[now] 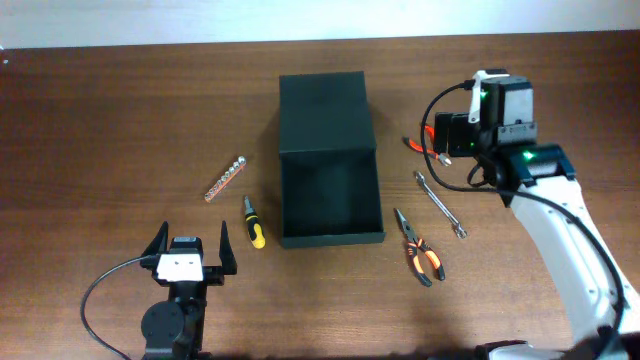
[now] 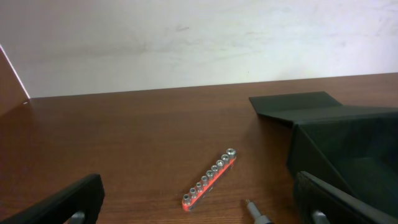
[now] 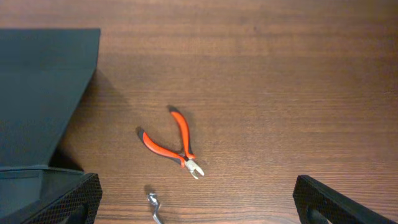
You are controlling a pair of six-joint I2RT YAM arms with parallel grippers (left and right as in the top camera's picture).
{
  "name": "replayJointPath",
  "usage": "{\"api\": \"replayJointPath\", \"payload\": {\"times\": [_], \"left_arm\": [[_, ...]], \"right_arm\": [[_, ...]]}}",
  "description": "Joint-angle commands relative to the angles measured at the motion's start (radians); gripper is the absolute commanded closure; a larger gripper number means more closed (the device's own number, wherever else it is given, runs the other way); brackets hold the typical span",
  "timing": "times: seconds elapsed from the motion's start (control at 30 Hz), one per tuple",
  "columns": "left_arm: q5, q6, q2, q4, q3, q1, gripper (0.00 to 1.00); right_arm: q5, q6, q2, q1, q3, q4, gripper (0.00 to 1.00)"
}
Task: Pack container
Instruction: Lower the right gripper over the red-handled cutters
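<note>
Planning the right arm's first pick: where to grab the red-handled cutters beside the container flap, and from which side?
Take the red-handled cutters at the neck, where both handles meet behind the metal tip, coming straight down with the open right gripper. They lie flat on the table and the handles splay into a V, so further back may catch one leg.

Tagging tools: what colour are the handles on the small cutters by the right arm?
Orange-red, on the small cutters; clearest in the right wrist view.
</note>
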Motion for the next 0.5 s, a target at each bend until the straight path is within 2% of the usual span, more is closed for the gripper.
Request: {"api": "replayJointPath", "payload": {"times": [0.0,0.47], "left_arm": [[0.008,-0.002,-0.007,0.000,-0.005,-0.003,0.01],[0.008,-0.002,-0.007,0.000,-0.005,-0.003,0.01]], "right_arm": [[-0.030,0.006,0.035,0.000,0.026,0.015,0.01],[-0.081,0.033,0.118,-0.073,0.063,0.069,0.01]]}}
